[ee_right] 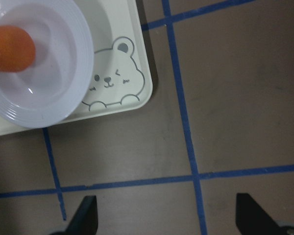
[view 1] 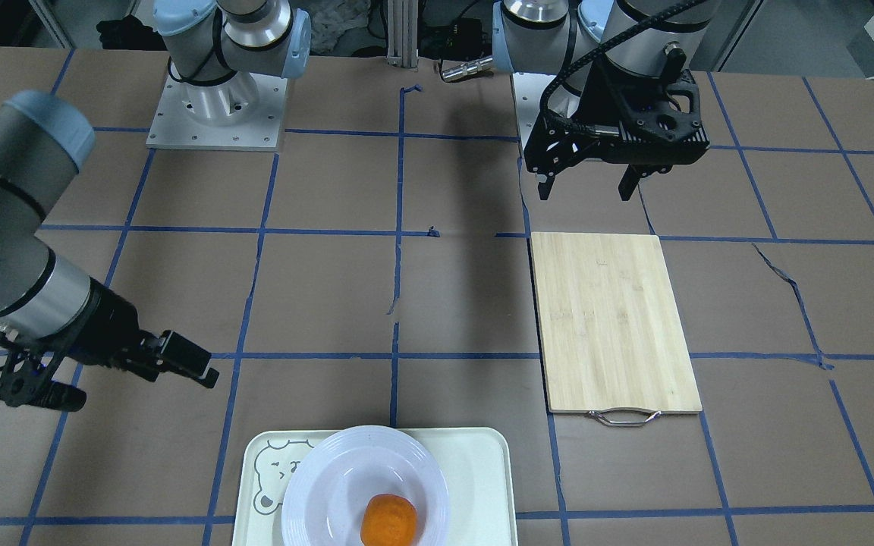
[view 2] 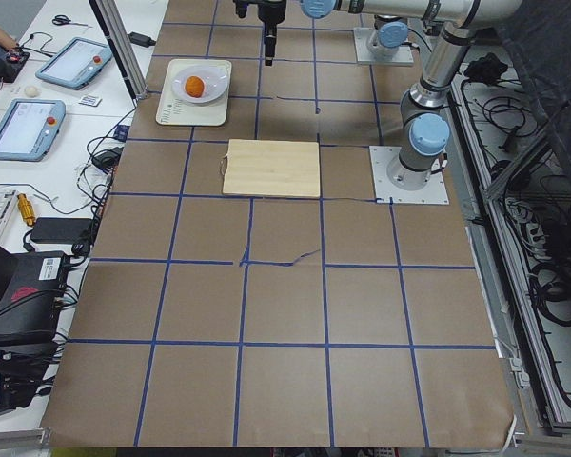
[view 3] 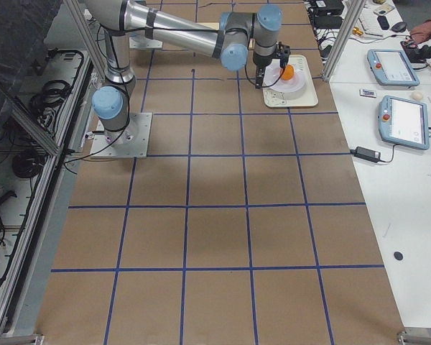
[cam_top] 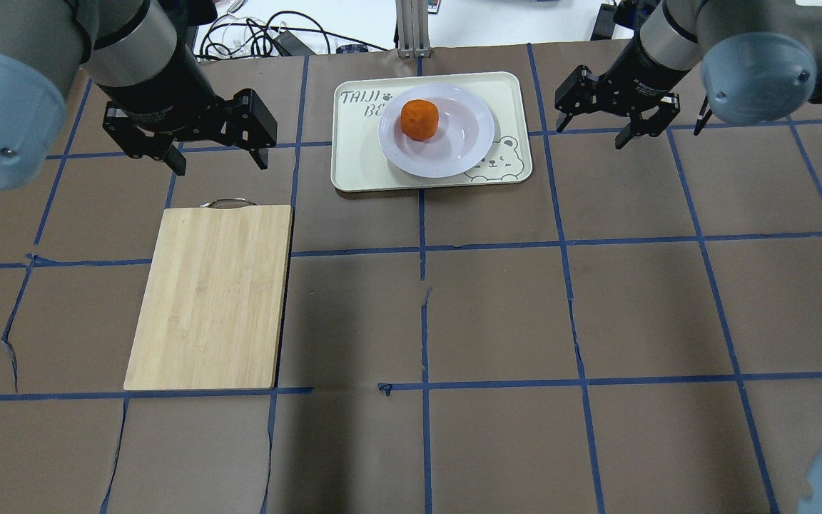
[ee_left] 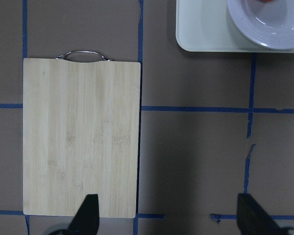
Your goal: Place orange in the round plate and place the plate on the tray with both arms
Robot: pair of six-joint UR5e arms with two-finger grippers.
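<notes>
The orange (cam_top: 419,119) (view 1: 388,520) (ee_right: 10,49) lies in the white round plate (cam_top: 454,153) (view 1: 331,485) (ee_right: 59,88). The plate rests on the cream tray (cam_top: 361,157) (view 1: 475,470) (ee_right: 127,58) with the bear face, at the table's far side. My left gripper (cam_top: 220,165) (view 1: 583,196) (ee_left: 169,210) hangs open and empty to the tray's left, high up near the middle of the board's right edge. On the tray's other side my right gripper (cam_top: 591,135) (view 1: 141,387) (ee_right: 166,210) is open too, holding nothing and apart from the tray.
A bamboo cutting board (cam_top: 211,296) (view 1: 611,318) (ee_left: 81,137) with a metal handle lies on the left half of the table. Brown paper with blue tape lines covers the table. Tablets and cables sit on a side bench beyond the tray.
</notes>
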